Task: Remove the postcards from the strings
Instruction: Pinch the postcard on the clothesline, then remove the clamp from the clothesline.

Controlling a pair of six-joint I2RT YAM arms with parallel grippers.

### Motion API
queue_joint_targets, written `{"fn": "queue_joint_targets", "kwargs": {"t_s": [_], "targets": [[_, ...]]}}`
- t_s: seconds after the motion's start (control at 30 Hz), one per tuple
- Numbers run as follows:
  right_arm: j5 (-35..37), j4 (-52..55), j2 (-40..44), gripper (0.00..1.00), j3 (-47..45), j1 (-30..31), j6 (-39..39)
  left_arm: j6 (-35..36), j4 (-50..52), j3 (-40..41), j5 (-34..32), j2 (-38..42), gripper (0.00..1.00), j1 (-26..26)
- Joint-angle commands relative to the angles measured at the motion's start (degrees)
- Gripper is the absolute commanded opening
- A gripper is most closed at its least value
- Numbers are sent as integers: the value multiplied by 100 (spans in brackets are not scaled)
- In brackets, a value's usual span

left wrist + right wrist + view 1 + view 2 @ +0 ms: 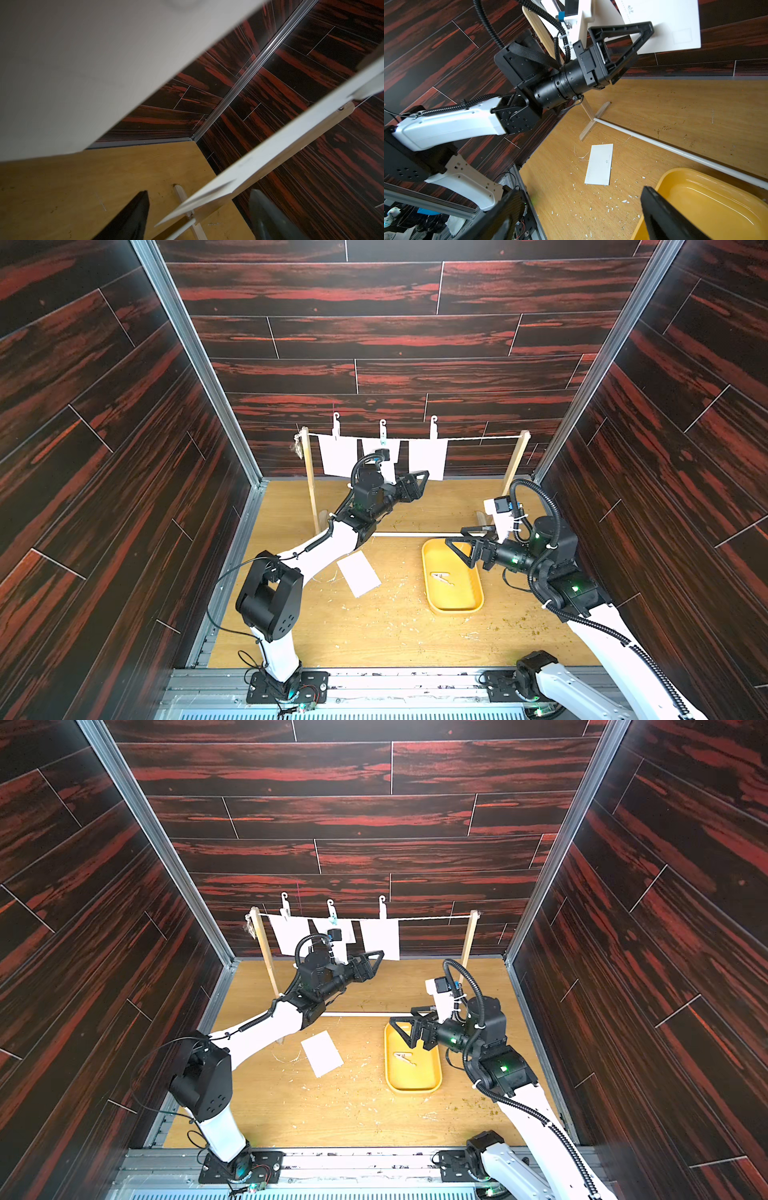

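Three white postcards hang from the string (482, 438) in both top views: a left one (338, 456), a middle one (392, 448) partly hidden behind my left wrist, and a right one (430, 458). Another postcard (358, 573) lies flat on the table. My left gripper (426, 477) is open at the right card's lower corner. In the left wrist view that card's edge (270, 149) runs between the two fingers (128, 218) without touching them. My right gripper (455, 535) hovers open and empty over the yellow tray (453, 605).
Pale clothespins (336, 425) pin each hanging card to the string between two wooden posts (309, 481). A white rod (415, 534) joins the stand's feet. One clothespin (442, 578) lies in the tray. Dark walls close in on three sides.
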State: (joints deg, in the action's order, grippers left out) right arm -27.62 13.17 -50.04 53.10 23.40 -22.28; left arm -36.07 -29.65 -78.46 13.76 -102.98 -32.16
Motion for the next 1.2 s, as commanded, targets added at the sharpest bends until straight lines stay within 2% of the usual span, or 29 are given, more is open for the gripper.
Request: {"fn": "queue_joint_targets", "kwargs": {"t_s": [0.0, 0.17, 0.37, 0.57, 0.7, 0.83, 0.9, 1.17], "targets": [[2, 56, 29, 94, 175, 16, 150, -43, -615, -21, 444, 58, 69, 9], [53, 44, -58, 94, 205, 17, 180, -186, -1181, 215, 859, 146, 49, 10], [98, 53, -111, 94, 261, 16, 208, -308, -1382, 445, 1054, 368, 39, 10], [102, 95, -213, 94, 393, 16, 257, -443, -1542, 658, 1162, 542, 22, 8], [115, 114, -328, 94, 540, 12, 299, -625, -1733, 689, 1302, 525, 20, 2], [94, 131, -443, 94, 657, 16, 334, -690, -1744, 665, 1371, 515, 4, 0], [109, 140, -483, 94, 691, 19, 363, -674, -1678, 669, 1345, 541, 0, 4], [158, 256, -807, 93, 1203, 16, 620, -505, -1085, 590, 1365, 709, 0, 93]]}}
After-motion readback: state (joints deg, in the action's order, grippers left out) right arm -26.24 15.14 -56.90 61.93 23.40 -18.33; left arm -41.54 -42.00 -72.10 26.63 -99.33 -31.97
